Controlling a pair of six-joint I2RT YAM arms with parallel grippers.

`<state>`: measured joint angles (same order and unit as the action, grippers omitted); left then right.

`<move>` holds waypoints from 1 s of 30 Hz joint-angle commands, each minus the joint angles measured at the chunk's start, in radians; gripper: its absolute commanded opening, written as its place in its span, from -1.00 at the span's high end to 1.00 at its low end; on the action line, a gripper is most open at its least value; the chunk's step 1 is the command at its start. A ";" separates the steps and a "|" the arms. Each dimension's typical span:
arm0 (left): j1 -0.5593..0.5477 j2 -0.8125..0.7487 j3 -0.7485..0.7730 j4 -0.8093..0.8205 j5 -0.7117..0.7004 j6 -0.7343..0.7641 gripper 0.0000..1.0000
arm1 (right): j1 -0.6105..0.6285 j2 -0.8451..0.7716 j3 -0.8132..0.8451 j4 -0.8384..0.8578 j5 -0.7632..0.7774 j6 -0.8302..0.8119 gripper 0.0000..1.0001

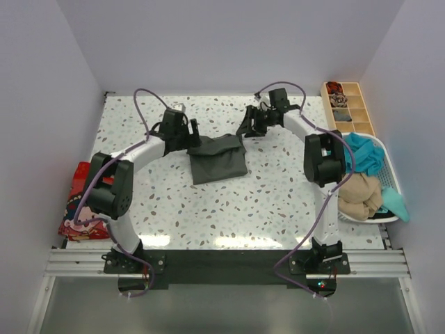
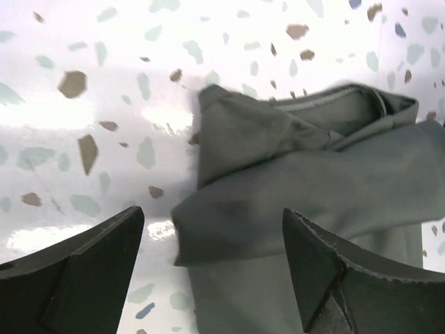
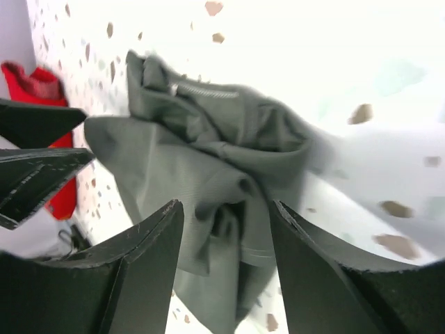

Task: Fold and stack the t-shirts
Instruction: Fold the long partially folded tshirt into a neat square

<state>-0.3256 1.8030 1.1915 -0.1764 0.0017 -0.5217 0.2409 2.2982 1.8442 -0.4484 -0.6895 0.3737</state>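
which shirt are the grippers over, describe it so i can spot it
On the speckled table, look at the far middle: a partly folded grey-green shirt lies there. It is the only plain dark one; the red shirt sits at the left edge, and the teal shirt and tan shirt are piled in the basket on the right.

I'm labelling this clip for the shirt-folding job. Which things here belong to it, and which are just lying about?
Part of the job:
grey-green t-shirt
red printed shirt
teal shirt
tan shirt

Just lying about:
white basket
wooden compartment tray
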 commanded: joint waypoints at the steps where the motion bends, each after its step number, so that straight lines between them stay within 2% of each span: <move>1: 0.036 -0.074 0.046 0.064 -0.089 0.049 -0.75 | -0.034 -0.124 0.000 0.056 0.083 -0.033 -0.16; 4: 0.040 -0.123 0.068 0.052 -0.092 0.091 -0.77 | -0.035 -0.204 -0.036 0.045 0.070 -0.064 -0.21; 7: 0.040 -0.157 0.063 0.045 -0.007 0.083 -0.77 | -0.019 -0.238 -0.074 0.013 -0.020 -0.052 -0.15; 8: 0.040 -0.163 0.044 0.051 0.080 0.074 -0.77 | 0.000 -0.246 -0.091 0.013 -0.037 -0.044 -0.12; 10: 0.039 -0.183 0.010 0.090 0.162 0.028 -0.77 | 0.032 -0.276 -0.147 0.022 -0.050 -0.038 -0.09; 11: 0.037 -0.192 -0.050 0.121 0.246 0.010 -0.77 | 0.070 -0.282 -0.160 0.020 -0.045 -0.041 -0.09; 14: 0.025 -0.218 -0.151 0.204 0.331 -0.047 -0.75 | 0.136 -0.286 -0.184 -0.004 -0.027 -0.039 -0.04; 22: -0.007 -0.197 -0.231 0.235 0.374 -0.063 -0.72 | 0.187 -0.276 -0.287 0.066 -0.007 0.005 0.05; 30: -0.009 -0.064 -0.162 0.288 0.371 -0.069 -0.70 | 0.189 -0.145 -0.192 0.028 0.021 -0.029 0.06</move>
<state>-0.3309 1.6745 0.9657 0.0338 0.3561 -0.5690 0.4290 2.0808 1.5761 -0.4194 -0.6880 0.3611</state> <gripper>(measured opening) 0.852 0.472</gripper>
